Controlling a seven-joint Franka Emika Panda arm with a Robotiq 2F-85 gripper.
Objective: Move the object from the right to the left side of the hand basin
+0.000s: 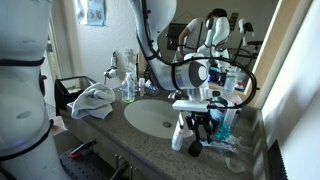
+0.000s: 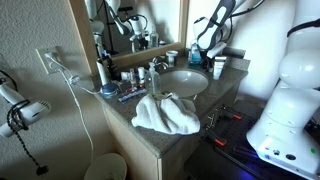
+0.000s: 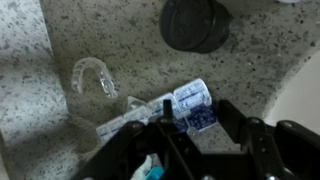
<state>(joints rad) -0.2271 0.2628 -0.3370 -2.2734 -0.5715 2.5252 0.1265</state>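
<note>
We're in a bathroom, prob. home or hotel: oval white hand basin [image 1: 150, 118] sunk in a speckled stone counter [image 3: 130, 40], mirror [image 2: 160, 25] behind, crumpled towel [image 2: 165, 113], toiletry bottles [image 1: 128, 88], wall-hung hair dryer [image 2: 12, 105].

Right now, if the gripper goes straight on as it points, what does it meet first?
Probably the small white-and-blue strip of blister packs lying on the speckled counter, straddled by the gripper; depth unclear.
</note>
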